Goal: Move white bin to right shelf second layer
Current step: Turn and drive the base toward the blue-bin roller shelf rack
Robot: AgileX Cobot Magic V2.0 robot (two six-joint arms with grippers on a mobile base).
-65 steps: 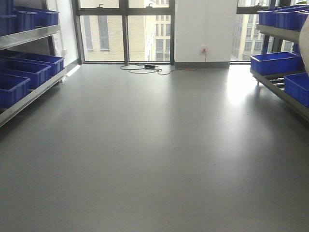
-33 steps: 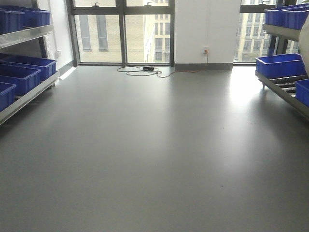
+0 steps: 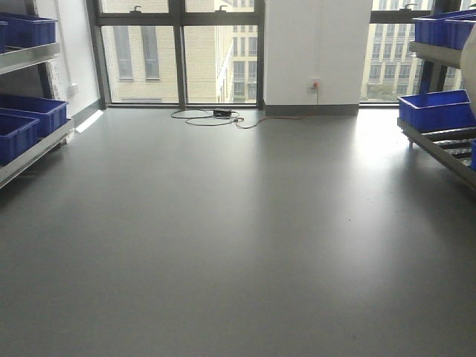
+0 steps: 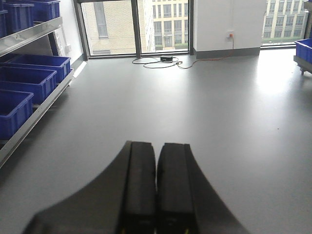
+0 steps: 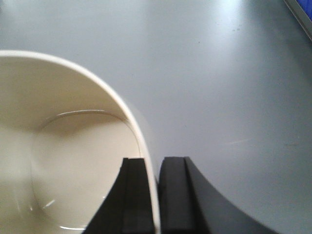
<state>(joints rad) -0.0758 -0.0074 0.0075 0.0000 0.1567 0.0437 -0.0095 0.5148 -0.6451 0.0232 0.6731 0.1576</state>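
Right gripper [image 5: 157,195] clamped on the rim of the white bin [image 5: 63,161], with grey floor [image 5: 219,73] beyond it.

The right arm's wrist looks down over the bin's edge. One finger sits inside the wall and the other outside, the jaws nearly together with only the thin wall pinched between them. Most of the bin is cut off at the left and bottom edges of that view. The left gripper [image 4: 157,190] points level across the floor, its pads pressed together with nothing between them. Far beyond the bin, the right shelf [image 3: 446,141] shows rollers next to a blue crate [image 3: 433,110]. Its near end is cut off, and which tier this is cannot be told.
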